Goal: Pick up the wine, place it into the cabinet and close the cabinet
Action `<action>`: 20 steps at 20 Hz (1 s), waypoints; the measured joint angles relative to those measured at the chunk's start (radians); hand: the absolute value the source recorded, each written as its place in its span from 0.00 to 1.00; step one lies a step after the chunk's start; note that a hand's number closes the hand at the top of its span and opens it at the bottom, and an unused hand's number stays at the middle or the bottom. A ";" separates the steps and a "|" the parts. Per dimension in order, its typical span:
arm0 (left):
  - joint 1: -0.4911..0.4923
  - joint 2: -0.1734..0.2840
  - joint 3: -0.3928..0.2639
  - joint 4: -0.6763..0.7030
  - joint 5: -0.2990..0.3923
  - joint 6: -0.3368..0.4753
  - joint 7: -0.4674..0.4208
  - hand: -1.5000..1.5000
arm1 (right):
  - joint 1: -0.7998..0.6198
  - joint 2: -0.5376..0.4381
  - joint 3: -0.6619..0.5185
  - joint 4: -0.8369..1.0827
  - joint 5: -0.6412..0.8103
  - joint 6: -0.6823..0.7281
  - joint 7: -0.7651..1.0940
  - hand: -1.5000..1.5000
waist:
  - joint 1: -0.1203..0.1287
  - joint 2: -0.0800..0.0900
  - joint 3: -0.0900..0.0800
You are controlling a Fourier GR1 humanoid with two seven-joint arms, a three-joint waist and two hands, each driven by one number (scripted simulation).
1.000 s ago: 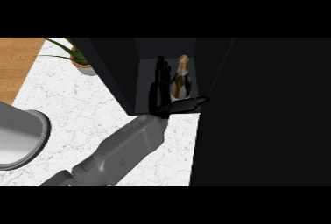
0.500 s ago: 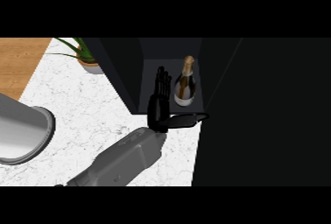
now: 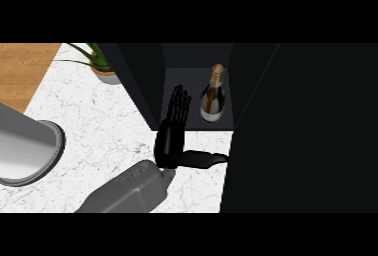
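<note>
wine (image 3: 212,97) inside cabinet (image 3: 148,85), hand (image 3: 171,142) alongside

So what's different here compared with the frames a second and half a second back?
The hand has drawn back from the wine bottle, open, fingers straight, thumb out to the right. The bottle stayed upright in the cabinet; the potted plant is unmoved.

So the wine (image 3: 212,95) is a dark bottle with a gold foil neck and a pale band round the base, standing upright inside the cabinet (image 3: 148,80). The cabinet's a black box on the counter, its front open; the big dark panel on the right is probably its door, hard to tell.
</note>
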 measured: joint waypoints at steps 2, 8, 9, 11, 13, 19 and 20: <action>0.034 0.045 -0.003 -0.077 -0.030 -0.001 0.022 0.00 | 0.005 -0.009 -0.018 -0.001 -0.003 0.007 -0.011 0.00 | 0.001 -0.001 0.000; 0.146 0.193 0.000 -0.312 -0.102 -0.014 0.092 0.00 | 0.018 -0.036 -0.048 0.012 -0.058 0.048 -0.023 1.00 | 0.005 -0.001 0.001; 0.159 0.208 0.005 -0.317 -0.112 -0.037 0.093 0.00 | 0.010 -0.046 -0.048 0.009 -0.075 0.060 -0.014 1.00 | 0.004 0.000 0.000; 0.189 0.251 0.003 -0.379 -0.127 -0.052 0.111 0.00 | 0.005 -0.068 -0.035 -0.011 -0.084 0.077 0.011 1.00 | 0.003 -0.001 0.001; 0.235 0.295 -0.005 -0.450 -0.144 -0.068 0.112 1.00 | 0.020 -0.090 -0.026 -0.013 -0.085 0.120 -0.008 1.00 | 0.004 -0.001 0.001; 0.361 0.466 0.044 -0.661 -0.155 -0.124 0.137 1.00 | 0.038 -0.107 0.044 -0.015 -0.099 0.186 0.003 1.00 | 0.008 -0.002 0.000; 0.390 0.496 0.049 -0.682 -0.156 -0.140 0.130 1.00 | 0.057 -0.104 0.070 -0.020 -0.103 0.193 0.011 1.00 | 0.007 -0.003 0.000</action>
